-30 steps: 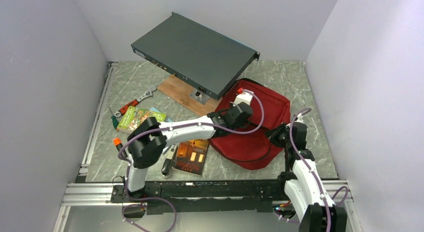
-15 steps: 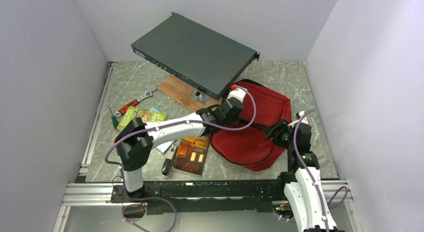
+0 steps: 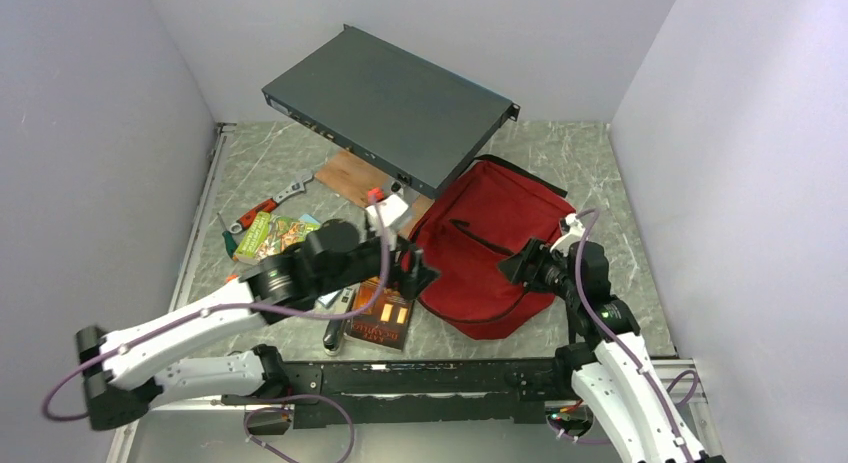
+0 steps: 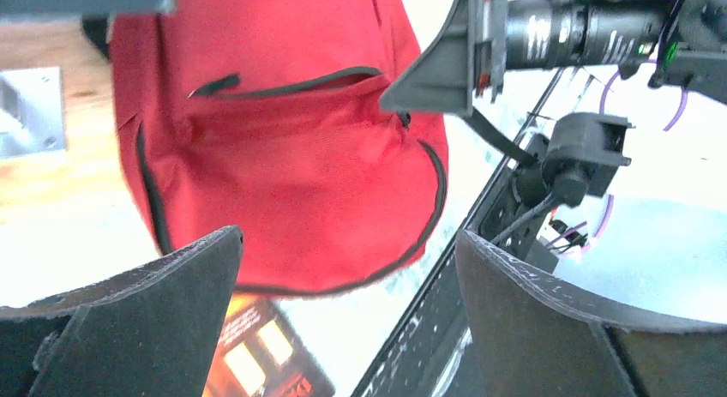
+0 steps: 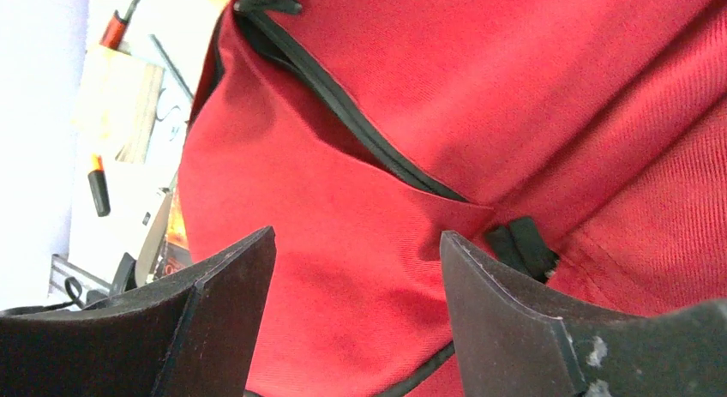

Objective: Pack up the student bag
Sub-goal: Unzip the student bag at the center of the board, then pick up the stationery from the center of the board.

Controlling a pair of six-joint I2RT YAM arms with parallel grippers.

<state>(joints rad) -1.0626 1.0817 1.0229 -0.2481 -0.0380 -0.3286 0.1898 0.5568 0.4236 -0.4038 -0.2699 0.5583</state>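
Overhead, backpack (image 3: 480,253): red soft cloth with black zip lines. It lies slumped on the grey marbled table (image 3: 600,173), right of centre, with its far corner just beside the metal box.
Overhead, metal box (image 3: 390,103): flat, dark grey and hard-edged, raised on a stand over a wooden board (image 3: 345,173). No label can be read on it.
Overhead, book (image 3: 382,313): dark glossy cover with orange squares, just beside the backpack's left edge. The lettering is too small to read.
Overhead, green book (image 3: 272,233): glossy and printed, well left of the backpack. The print is unreadable.
Overhead, left gripper (image 3: 422,273): black, at the backpack's left edge, above the book.
Overhead, right gripper (image 3: 512,268): black, over the near right part of the backpack.
Left wrist, left gripper (image 4: 347,238): the matte black, wedge-shaped fingers (image 4: 146,303) are spread wide with nothing between them.
Left wrist, backpack (image 4: 291,183): fills the middle of the view, red weave edged with curved black piping. The front pocket zip (image 4: 283,81) gapes slightly.
Right wrist, right gripper (image 5: 356,238): the fingers are apart and hold nothing, close over the front pocket. I cannot tell whether they touch the cloth.
Right wrist, backpack (image 5: 343,294): coarse twill texture. A black zip (image 5: 360,131) runs diagonally with the pocket mouth partly open, and a short black webbing tab (image 5: 523,247) sits at its end.
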